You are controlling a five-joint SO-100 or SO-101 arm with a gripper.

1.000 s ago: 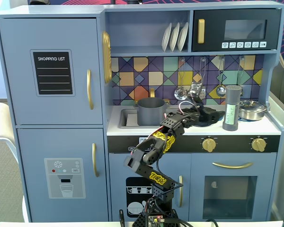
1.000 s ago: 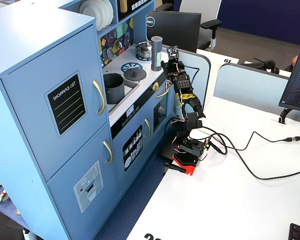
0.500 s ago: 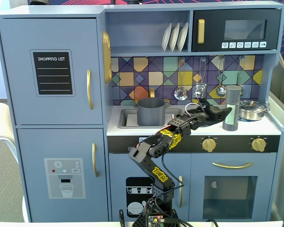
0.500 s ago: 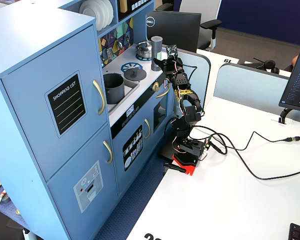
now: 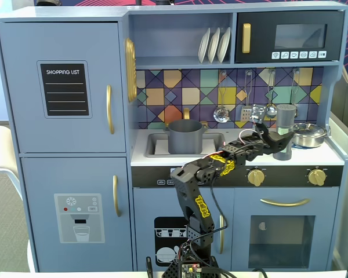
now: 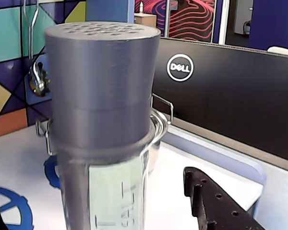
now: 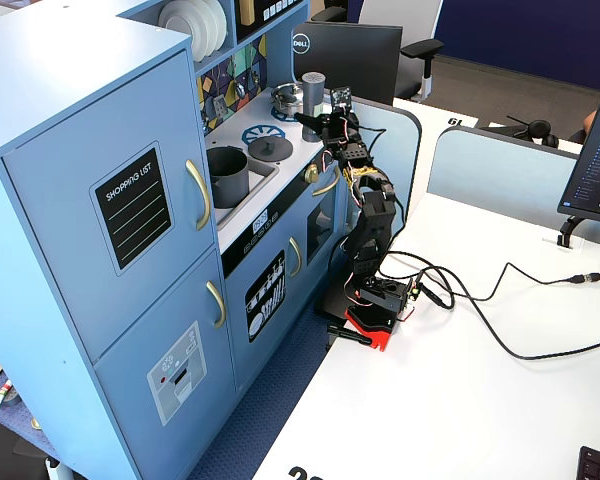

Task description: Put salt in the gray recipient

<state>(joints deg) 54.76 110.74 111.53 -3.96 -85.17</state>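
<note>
The salt [image 5: 285,131] stands upright at the right of the toy kitchen's counter [image 5: 319,156], just beside a shiny steel pan [image 5: 309,134]. The gripper [image 5: 280,139] is spread open around its lower half; in the wrist view the salt [image 6: 103,120] fills the frame, one black finger [image 6: 216,203] beside it, apart. The gray recipient [image 5: 185,136] sits in the sink, centre frame.
</note>
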